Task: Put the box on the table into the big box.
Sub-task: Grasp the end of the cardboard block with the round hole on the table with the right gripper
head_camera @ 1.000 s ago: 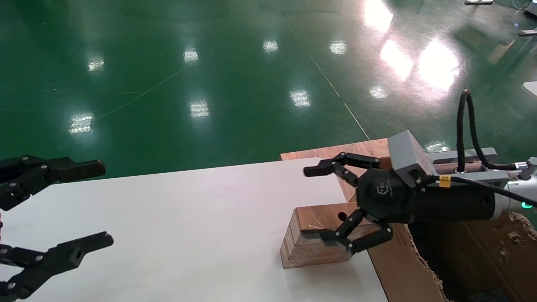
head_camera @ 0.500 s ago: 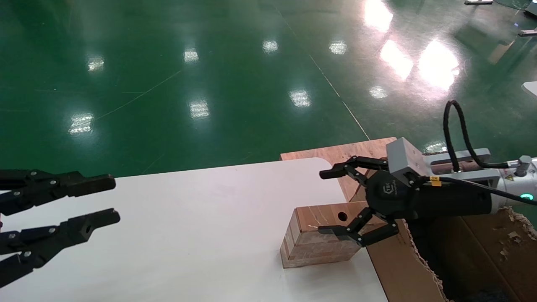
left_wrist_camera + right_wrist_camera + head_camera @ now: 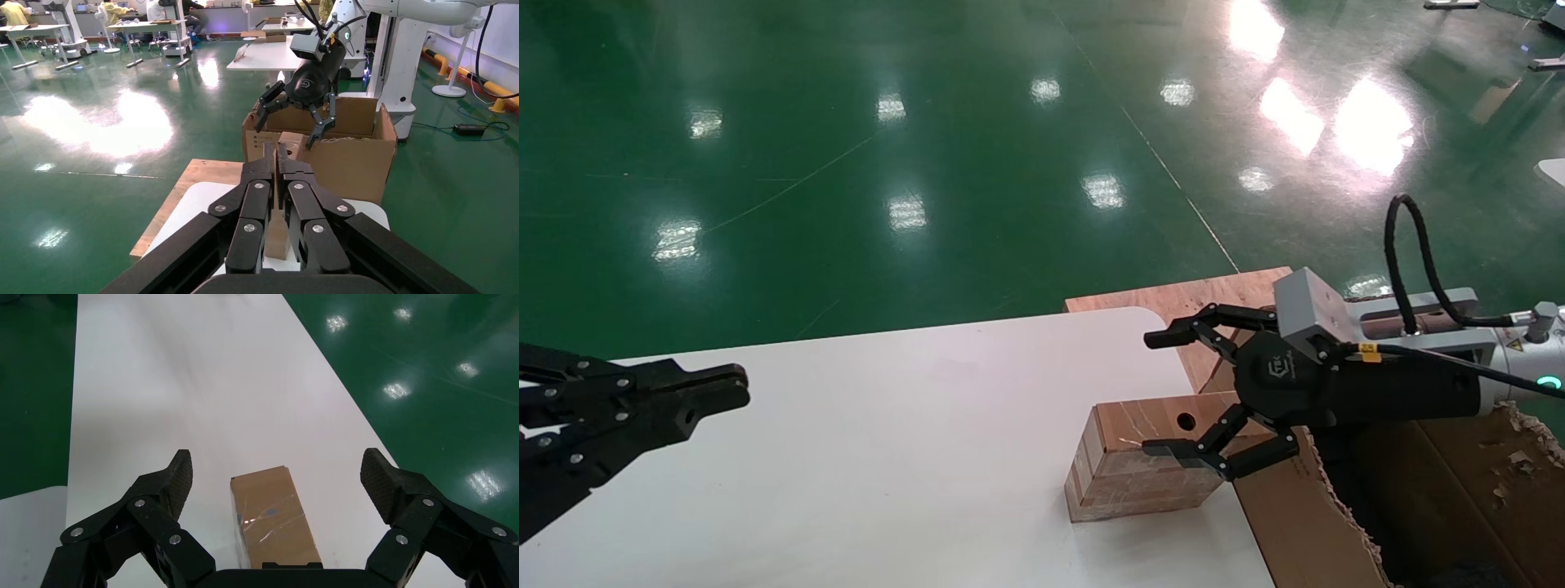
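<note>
The box (image 3: 1144, 453) lies on the table (image 3: 887, 457) near its right edge, beside the big box (image 3: 1459, 490), whose dark interior cannot be made out. Right gripper (image 3: 1164, 392) spread wide over it; left gripper (image 3: 711, 390) closed, well apart

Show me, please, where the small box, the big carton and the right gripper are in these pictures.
the box (image 3: 1140, 474), head view, on its taped side face.
the big box (image 3: 349, 162), left wrist view, on its front cardboard wall.
right gripper (image 3: 1173, 392), head view, midway between its spread fingertips, over the box.
</note>
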Tool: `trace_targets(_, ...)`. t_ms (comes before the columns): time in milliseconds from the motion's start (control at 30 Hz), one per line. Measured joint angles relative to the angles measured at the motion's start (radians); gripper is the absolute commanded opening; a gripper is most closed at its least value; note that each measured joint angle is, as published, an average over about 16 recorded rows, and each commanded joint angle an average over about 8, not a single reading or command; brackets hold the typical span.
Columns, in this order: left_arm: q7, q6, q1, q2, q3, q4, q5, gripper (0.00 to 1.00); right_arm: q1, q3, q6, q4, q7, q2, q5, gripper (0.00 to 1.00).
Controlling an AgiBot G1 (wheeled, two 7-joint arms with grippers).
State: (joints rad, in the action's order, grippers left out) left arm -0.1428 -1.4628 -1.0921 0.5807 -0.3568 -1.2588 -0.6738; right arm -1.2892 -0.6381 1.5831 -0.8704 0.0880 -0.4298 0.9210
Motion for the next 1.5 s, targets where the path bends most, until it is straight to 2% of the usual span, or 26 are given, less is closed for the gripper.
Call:
trace_targets(267, 0.0, 0.0, 0.0, 0.0, 0.0, 0.0, 0.0, 0.0, 0.01, -0.027, -0.005, 0.032, 0.019, -0.013, -0.01, 1.0)
trace_targets(533, 0.0, 0.0, 0.0, 0.0, 0.0, 0.0, 0.0, 0.0, 0.0, -0.079, 0.0, 0.12, 0.06, -0.034, -0.011, 1.0)
trace_targets(967, 0.0, 0.0, 0.0, 0.0, 0.0, 0.0, 0.0, 0.0, -0.069, -0.187, 0.006, 0.251, 0.129, -0.064, 0.016, 1.0)
trace_targets(1500, 0.0, 0.0, 0.0, 0.0, 0.0, 0.0, 0.0, 0.0, -0.152, -0.321, 0.004, 0.335, 0.18, -0.093, 0.038, 1.0)
